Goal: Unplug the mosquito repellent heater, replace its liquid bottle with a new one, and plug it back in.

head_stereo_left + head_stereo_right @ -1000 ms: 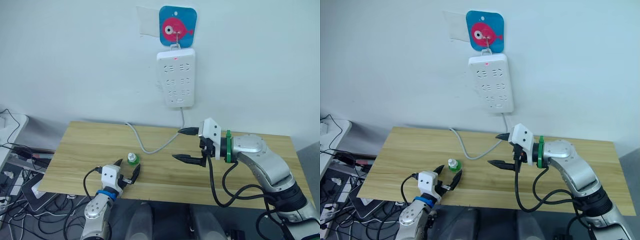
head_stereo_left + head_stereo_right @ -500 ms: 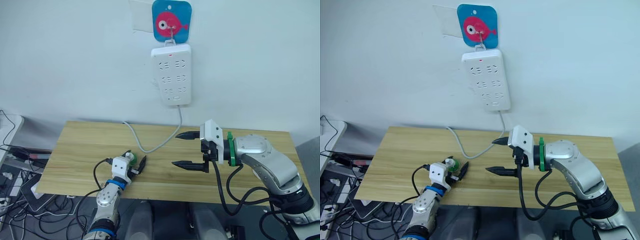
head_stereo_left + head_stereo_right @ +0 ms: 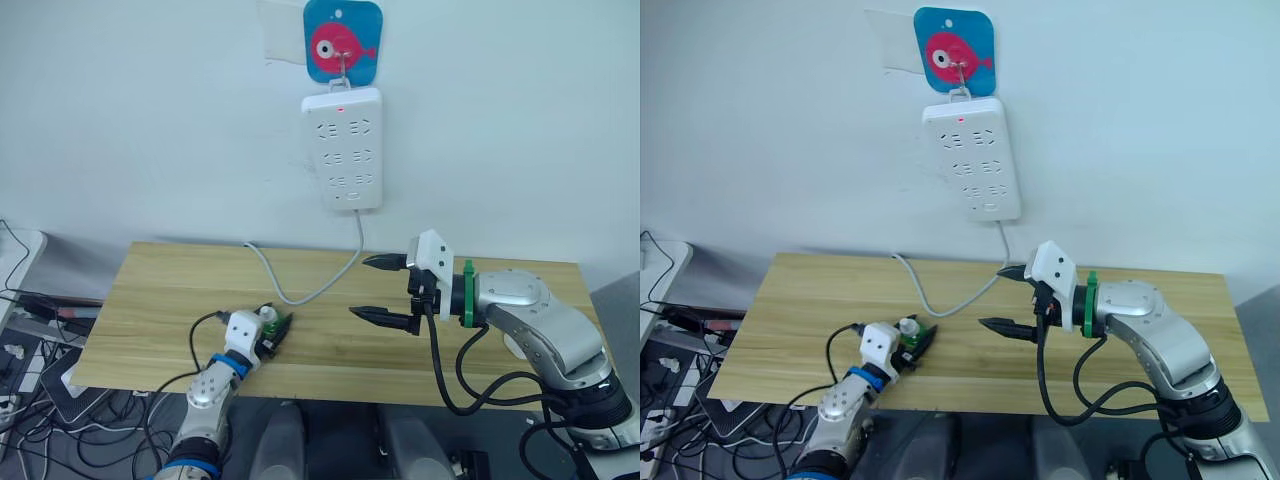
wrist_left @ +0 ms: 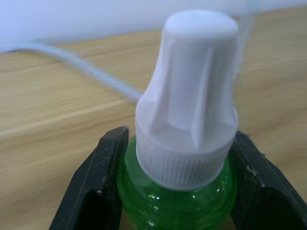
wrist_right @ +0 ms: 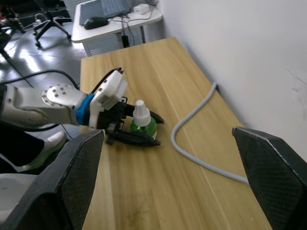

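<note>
The left gripper (image 3: 272, 332) jaws grip the green liquid bottle (image 5: 142, 123), white-capped and upright on the surface (image 3: 160, 290) midway between its front and back edges. The right gripper (image 3: 378, 289) hangs mid-surface, jaws spread wide and empty.

green bottle (image 4: 177, 191) with white cap (image 4: 189, 96) clamped between black jaws above wooden table (image 4: 57, 105).

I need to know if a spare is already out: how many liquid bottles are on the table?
1. A green liquid bottle with a white cap stands on the wooden table midway between its front and back edges, between the fingers of the left hand. Another could be hidden behind the right arm.
</note>
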